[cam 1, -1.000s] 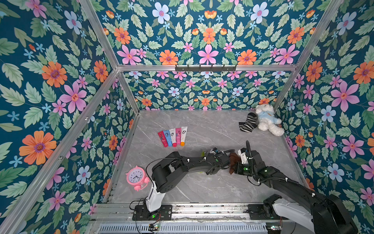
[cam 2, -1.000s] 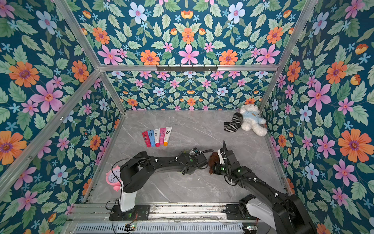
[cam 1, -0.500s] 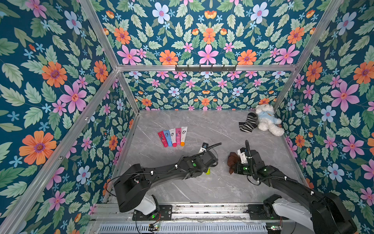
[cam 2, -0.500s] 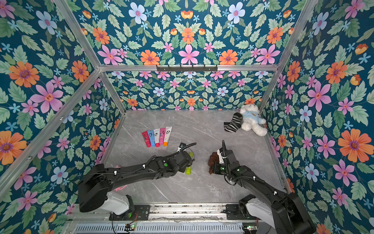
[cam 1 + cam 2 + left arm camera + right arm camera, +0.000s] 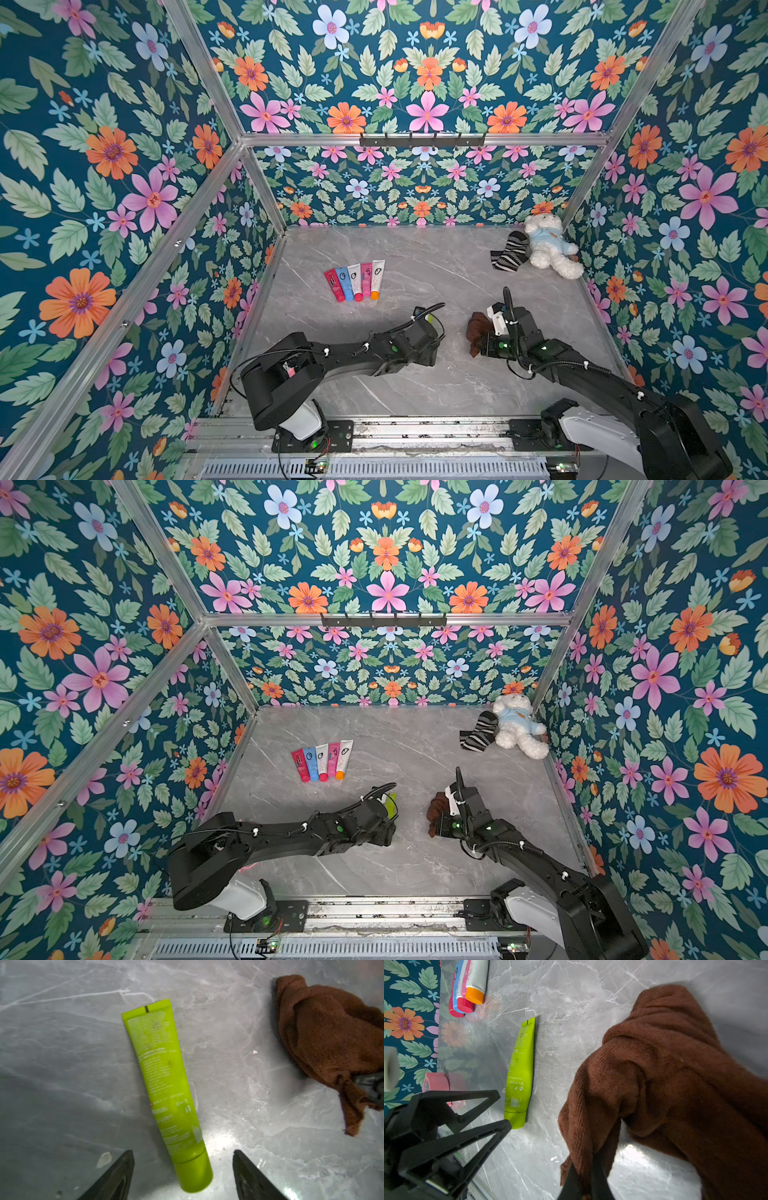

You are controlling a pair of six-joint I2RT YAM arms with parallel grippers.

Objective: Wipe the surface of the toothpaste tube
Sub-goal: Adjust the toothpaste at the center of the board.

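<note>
A lime-green toothpaste tube (image 5: 164,1088) lies flat on the grey marble table (image 5: 239,1088), also seen in the right wrist view (image 5: 520,1076). In both top views only a sliver of the tube (image 5: 429,319) (image 5: 390,804) shows beyond the left wrist. My left gripper (image 5: 182,1152) is open, its fingers standing either side of the tube's cap end without touching it. My right gripper (image 5: 584,1165) is shut on a bunched brown cloth (image 5: 664,1064) (image 5: 478,328), which hangs just off the table, apart from the tube.
Several coloured tubes (image 5: 355,282) lie in a row at the back left. A white teddy bear (image 5: 548,249) and a striped sock (image 5: 509,251) sit in the back right corner. A pink alarm clock (image 5: 436,1082) stands by the left wall.
My left arm has drawn back from the cloth toward the left and opened its jaws over the green tube on the table. The right arm has held still.
</note>
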